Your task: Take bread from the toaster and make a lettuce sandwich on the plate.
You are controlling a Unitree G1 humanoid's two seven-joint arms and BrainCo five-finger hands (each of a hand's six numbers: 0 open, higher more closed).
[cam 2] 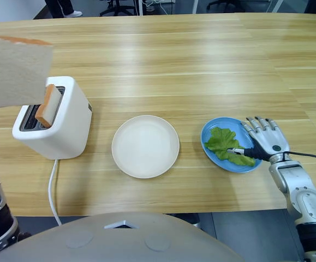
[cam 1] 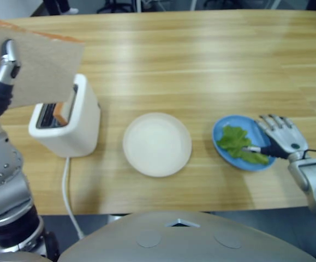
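One bread slice (cam 1: 43,65) in left hand (cam 1: 6,60); splayed right hand (cam 1: 282,136) above lettuce (cam 1: 237,143).

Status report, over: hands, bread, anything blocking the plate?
Left hand shut on bread slice, above toaster. Right hand open at blue dish, beside lettuce. Second slice in toaster slot. Path to plate unobstructed.

The left hand (cam 1: 6,59) grips a slice of bread (cam 1: 44,66) raised above the white toaster (cam 1: 76,128), where a second slice (cam 1: 65,110) stands in a slot. On the wooden table (cam 1: 201,60), the toaster sits at the round plate's (cam 1: 156,144) 9 o'clock and a blue dish (cam 1: 239,121) of lettuce (cam 1: 235,141) at its 3 o'clock. The right hand (cam 1: 282,136), fingers spread, moves at the dish's 3 o'clock, thumb above the lettuce.
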